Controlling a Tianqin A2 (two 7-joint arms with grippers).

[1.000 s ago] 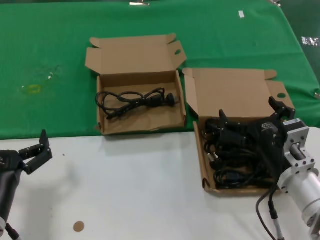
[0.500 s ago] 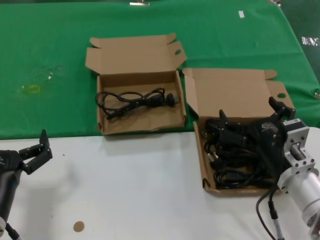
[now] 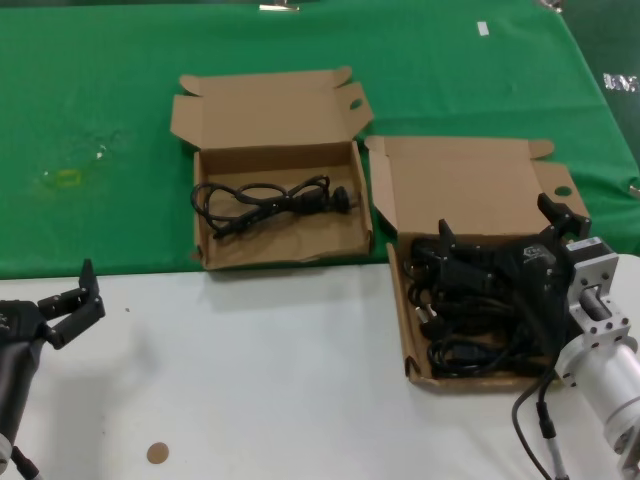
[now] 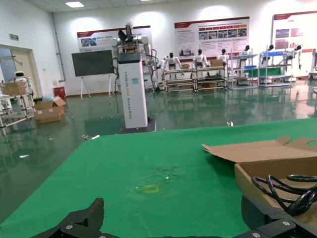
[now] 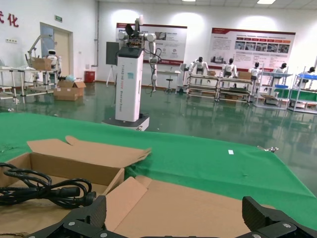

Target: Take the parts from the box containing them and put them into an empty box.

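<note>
Nothing moved since the earlier head frames: both arms and both boxes unchanged. Right gripper (image 3: 497, 232) parked low over the straight-walled box (image 3: 408, 330) at the right, fingers (image 3: 446, 238) spread wide above the heap of black power cords (image 3: 470, 315) filling that box, wrist and silver motor housing trailing back toward the near right corner. Left gripper (image 3: 72, 300) idle over the white table (image 3: 260, 380) at the near left, jaws also apart and gripping nothing. One bundled cord (image 3: 268, 200) already lying in the dented-front box (image 3: 215, 250) on the green cloth (image 3: 120, 100), long axis running left to right across the box, loose coil at the left end, plug pointing right toward the neighbouring box. Both lids folded back and away from the robot. From the left wrist view, only that cord's coil (image 4: 287, 191) peeking over the cardboard rim, plus a yellowish stain (image 4: 150, 188) on the cloth and a hall behind, the cord and stain also visible from the head. From the right wrist view, the same cord's plug end (image 5: 74, 194) seen side-on, but the heap beneath the gripper hidden.
</note>
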